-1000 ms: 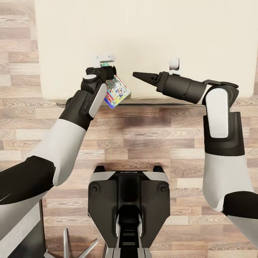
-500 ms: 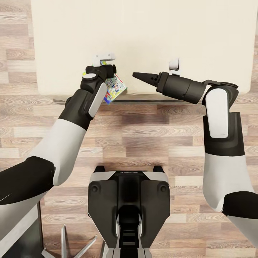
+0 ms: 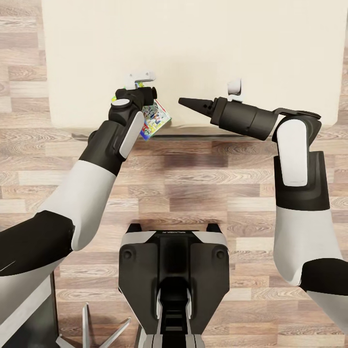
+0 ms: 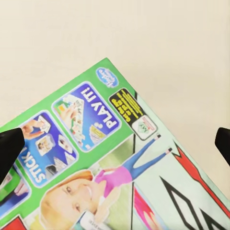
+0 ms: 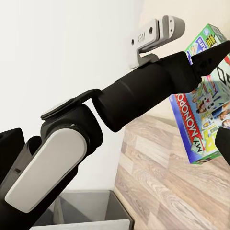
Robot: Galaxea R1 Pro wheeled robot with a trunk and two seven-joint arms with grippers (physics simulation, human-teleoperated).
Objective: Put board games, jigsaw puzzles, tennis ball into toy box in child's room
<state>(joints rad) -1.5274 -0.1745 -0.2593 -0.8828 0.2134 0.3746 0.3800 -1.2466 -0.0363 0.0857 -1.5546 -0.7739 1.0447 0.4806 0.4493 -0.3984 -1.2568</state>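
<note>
I have one board game [image 3: 155,117] in front of me: a flat box with a green border, a pale green face, blue panels reading "PLAY IT!" and "STICK", a drawn blonde girl, and "MONOPOLY" in red down its side in the right wrist view. It lies at an angle at the near edge of the bed [image 3: 203,53], partly over the cream mattress and partly over the wood-plank floor [image 3: 193,183]. My left gripper [image 5: 211,56] is open above it near one end, its dark fingers [image 5: 218,48] spread wide apart over the printed face. In the left wrist view the box [image 4: 115,167] lies between two dark fingertips [image 4: 9,151] at the picture's sides.

Further right, my right gripper [image 3: 186,102] is level with the box and well apart from it, above the bed's edge. Its dark fingers are wide apart, with nothing between them.

One game box, one bed, two grippers.
</note>
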